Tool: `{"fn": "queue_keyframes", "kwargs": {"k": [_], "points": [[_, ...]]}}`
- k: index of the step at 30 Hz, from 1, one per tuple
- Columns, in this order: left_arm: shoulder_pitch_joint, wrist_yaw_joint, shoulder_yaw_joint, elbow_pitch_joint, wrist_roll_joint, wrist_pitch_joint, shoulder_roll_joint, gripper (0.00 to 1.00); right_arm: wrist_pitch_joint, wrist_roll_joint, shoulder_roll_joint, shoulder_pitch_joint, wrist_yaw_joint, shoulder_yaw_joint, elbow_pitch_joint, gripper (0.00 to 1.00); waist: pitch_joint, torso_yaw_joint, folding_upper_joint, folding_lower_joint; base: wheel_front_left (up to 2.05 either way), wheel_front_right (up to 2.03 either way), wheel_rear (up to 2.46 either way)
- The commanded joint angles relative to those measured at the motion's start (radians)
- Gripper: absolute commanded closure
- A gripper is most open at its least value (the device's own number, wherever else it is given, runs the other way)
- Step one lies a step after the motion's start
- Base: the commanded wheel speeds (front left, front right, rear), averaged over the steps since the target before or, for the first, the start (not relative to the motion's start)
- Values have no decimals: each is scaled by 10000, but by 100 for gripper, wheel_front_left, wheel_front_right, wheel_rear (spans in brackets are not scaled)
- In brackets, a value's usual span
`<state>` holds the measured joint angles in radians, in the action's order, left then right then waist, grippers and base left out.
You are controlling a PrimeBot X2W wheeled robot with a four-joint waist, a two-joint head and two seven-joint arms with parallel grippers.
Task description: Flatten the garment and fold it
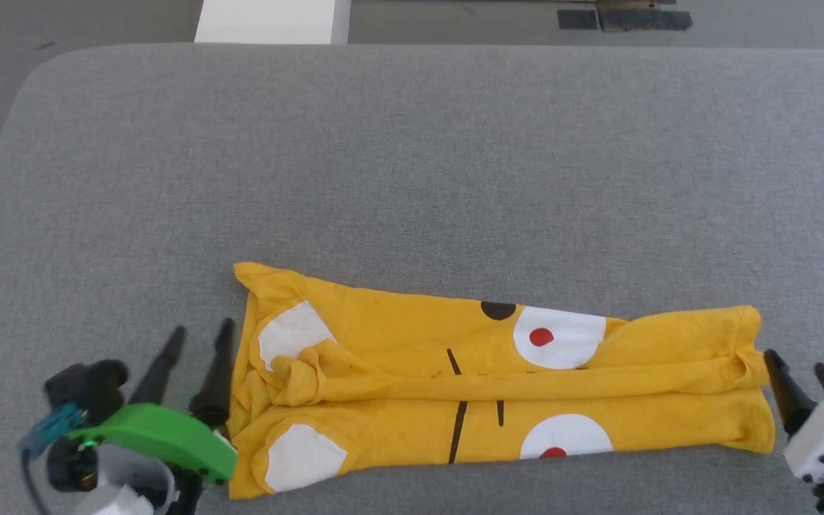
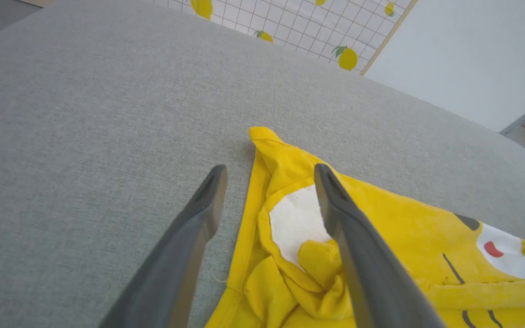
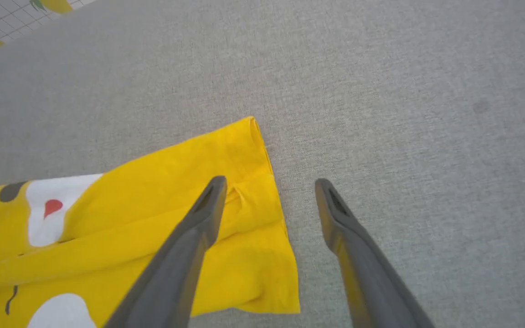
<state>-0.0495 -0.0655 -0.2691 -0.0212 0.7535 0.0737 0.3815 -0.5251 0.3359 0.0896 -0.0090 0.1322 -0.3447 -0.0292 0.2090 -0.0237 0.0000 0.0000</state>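
The yellow T-shirt (image 1: 498, 383) lies on the grey table as a long narrow band, both long sides folded in toward a crease along its middle. White patches, a red dot, a black oval and black stripes show on top. My left gripper (image 1: 201, 338) stands open at the shirt's left end, its fingers apart and empty; in the left wrist view the gripper (image 2: 269, 175) straddles the shirt's bunched left edge (image 2: 290, 255). My right gripper (image 1: 798, 368) is open at the shirt's right end, and in the right wrist view it (image 3: 269, 187) spans the shirt's right edge (image 3: 262, 218).
The grey fabric-covered table (image 1: 412, 164) stretches wide beyond the shirt, with rounded far corners. A white box (image 1: 272, 21) and dark floor strips (image 1: 623, 18) lie past its far edge. A lemon-patterned grid panel (image 2: 290, 23) stands behind the table in the left wrist view.
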Motion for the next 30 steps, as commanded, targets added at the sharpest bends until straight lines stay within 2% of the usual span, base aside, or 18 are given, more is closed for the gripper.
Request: {"fn": "queue_keyframes", "kwargs": {"k": [1, 4, 8, 12, 20, 30], "points": [[263, -162, 191, 281, -349, 623, 37, 0, 41, -95, -59, 210, -15, -92, -330, 0, -95, 46, 0, 0, 0, 0, 0], [580, -368, 538, 863, -999, 1635, -97, 0, 342, -418, -156, 400, -15, -400, -780, 0, -148, 89, 0, 0, 0, 0, 0], [898, -583, 969, 1550, -2301, 1866, -398, 0, 337, -623, -254, 568, -15, -434, -742, 0, -235, 183, 0, 0, 0, 0, 0], [1356, -525, 1429, 2068, -3475, 1876, -1026, 0, 125, -643, -302, 614, -15, -354, -337, 0, -327, 296, 0, 0, 0, 0, 0], [1843, 265, 1932, 1797, -4060, 1878, -1942, 0, 93, -863, -259, 396, -15, -444, 719, 0, -322, 662, 0, 0, 0, 0, 0], [1714, 998, 2405, 1470, -4470, 1879, -2389, 0, 651, -1002, -158, -329, -15, -307, 2101, 0, -80, 807, 0, 0, 0, 0, 0]]}}
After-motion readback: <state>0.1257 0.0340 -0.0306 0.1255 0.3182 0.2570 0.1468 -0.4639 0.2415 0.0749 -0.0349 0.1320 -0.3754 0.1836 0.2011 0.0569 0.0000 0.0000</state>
